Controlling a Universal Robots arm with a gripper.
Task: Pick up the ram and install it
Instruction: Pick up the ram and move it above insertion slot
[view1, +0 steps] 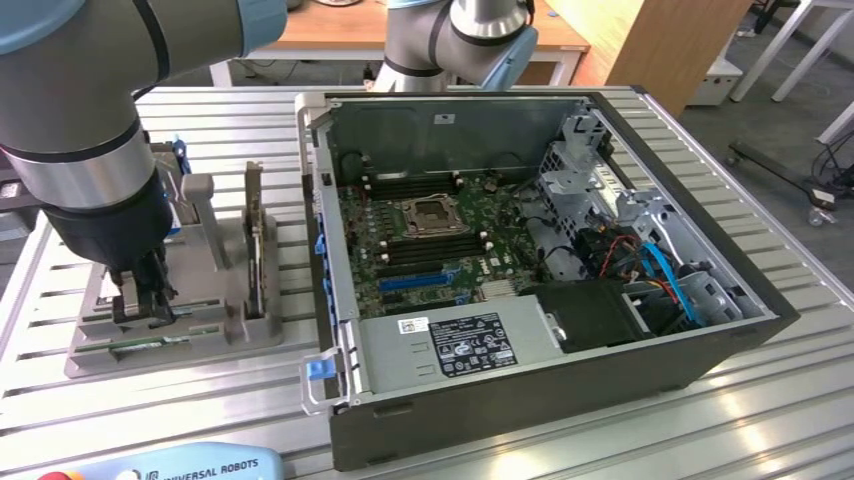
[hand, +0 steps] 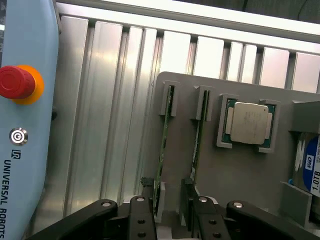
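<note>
At the exterior view's left, your pale-blue teach pendant (view1: 187, 465) lies on the ribbed aluminium table (view1: 80, 410). Its red stop button (hand: 15, 82) faces up, and a strip of bare slats lies between it and the grey tray (view1: 200, 345). That tray is your parts holder: matte moulded plastic, cut into narrow slots and square pockets. In one slot the ram (hand: 162, 145) stands on its long edge, a thin green strip. A second memory stick (hand: 197, 140) stands parallel in the next slot just beside it, and beyond that a square silver processor chip (hand: 248, 122) sits flat in a framed pocket. A dark card (view1: 254, 235) stands upright on the tray's side nearer the case. The gripper (view1: 140, 312) is down over the tray with its black fingers (hand: 142, 207) spread, one on each side of the ram. A gap shows on both faces, so it grasps nothing. Room is tight there: one finger sits right along the second stick's line. Further to the exterior view's right, the dark computer case (view1: 534, 410) lies on its side with the panel off, its walls standing up around the contents. Inside you have the green motherboard (view1: 461, 262) with a bare processor socket (view1: 430, 215). Long dark memory slots (view1: 414, 248) run beside the socket. A silver power supply (view1: 461, 345) with a printed label sits against the near wall. Blue cables (view1: 667, 280) curl at the end towards the exterior view's right. The open top leaves the board reachable from above.
</note>
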